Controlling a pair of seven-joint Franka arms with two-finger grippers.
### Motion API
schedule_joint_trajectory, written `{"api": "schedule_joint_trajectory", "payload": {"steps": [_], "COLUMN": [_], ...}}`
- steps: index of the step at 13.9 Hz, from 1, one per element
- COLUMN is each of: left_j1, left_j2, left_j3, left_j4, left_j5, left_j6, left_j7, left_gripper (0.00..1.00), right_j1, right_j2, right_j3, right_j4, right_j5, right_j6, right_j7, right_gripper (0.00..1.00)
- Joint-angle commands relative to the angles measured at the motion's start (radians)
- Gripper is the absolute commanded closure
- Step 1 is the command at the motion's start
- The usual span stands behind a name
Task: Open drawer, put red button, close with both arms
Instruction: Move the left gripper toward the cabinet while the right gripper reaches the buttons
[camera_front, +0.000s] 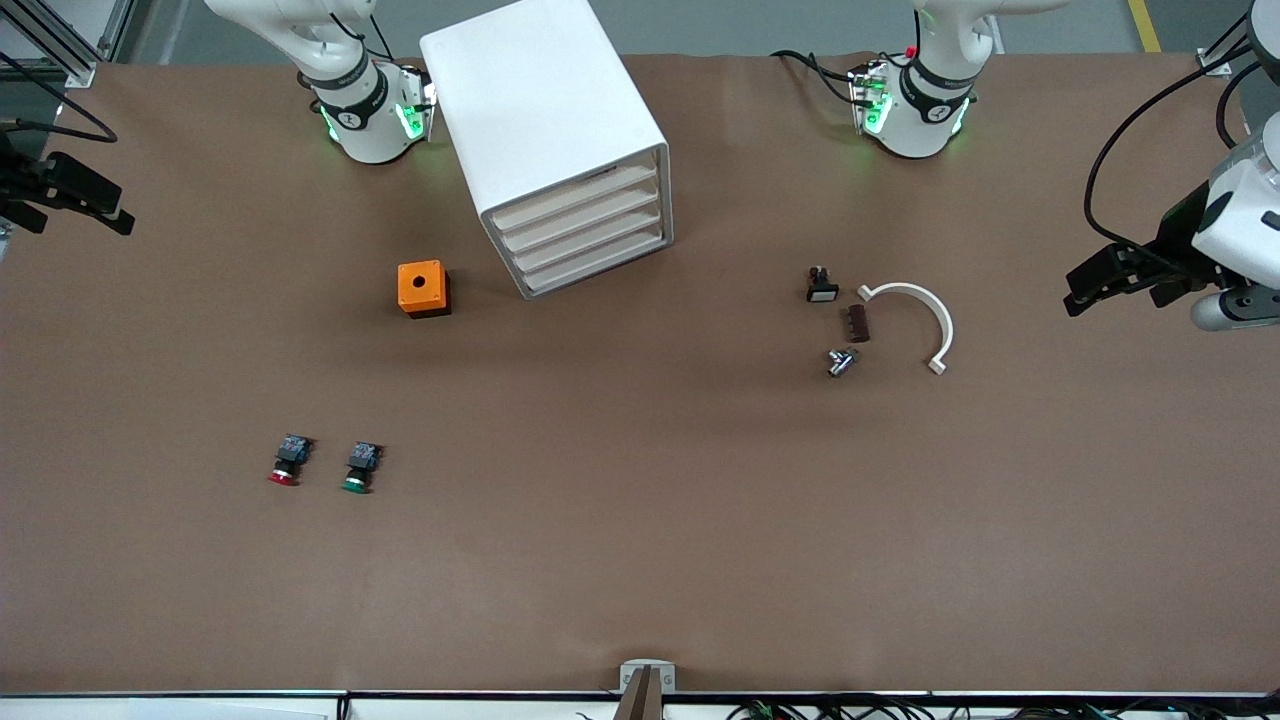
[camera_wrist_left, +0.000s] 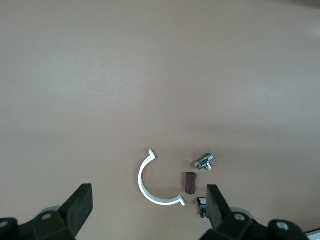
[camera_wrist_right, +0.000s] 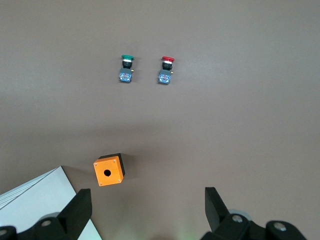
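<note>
Nearest the front camera, the red button (camera_front: 285, 462) is lying on the desk (camera_front: 640, 560) beside its green twin (camera_front: 358, 468), well apart from the right claw (camera_front: 75, 195), which is waiting spread and empty. The drawer unit (camera_front: 560, 150) is sitting shut, so opening likely comes first. The left claw (camera_front: 1115, 275) is hovering spread near the white clip (camera_front: 925, 315).

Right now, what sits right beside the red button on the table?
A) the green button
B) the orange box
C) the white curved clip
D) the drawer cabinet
A: the green button lies right beside the red button, both nearer the front camera than the orange box.
</note>
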Motion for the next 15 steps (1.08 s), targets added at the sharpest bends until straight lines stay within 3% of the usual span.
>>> {"api": "schedule_joint_trajectory", "payload": {"steps": [1, 7, 10, 15], "left_j1": [0.009, 0.012, -0.01, -0.145], "left_j2": [0.005, 0.055, 0.144, 0.284], "left_j3": [-0.009, -0.007, -0.013, -0.013], "left_j4": [0.013, 0.015, 0.018, 0.019], "left_j5": [0.014, 0.008, 0.009, 0.009], "left_j6": [-0.006, -0.056, -0.053, -0.05], "left_j7": [-0.002, 0.006, -0.011, -0.268], "left_gripper": [0.0, 0.0, 0.0, 0.0], "right_j1": [-0.017, -0.02, -0.022, -0.025], "right_j2": [-0.025, -0.02, -0.019, 0.007], "right_j3": [0.013, 0.013, 0.012, 0.012], "right_j4": [-0.02, -0.015, -0.009, 0.028], "right_j5": [0.016, 0.016, 0.016, 0.006], "right_j6": [-0.006, -0.01, -0.006, -0.006], "right_j7": [-0.011, -0.009, -0.008, -0.008], "right_gripper": [0.0, 0.0, 0.0, 0.0]}}
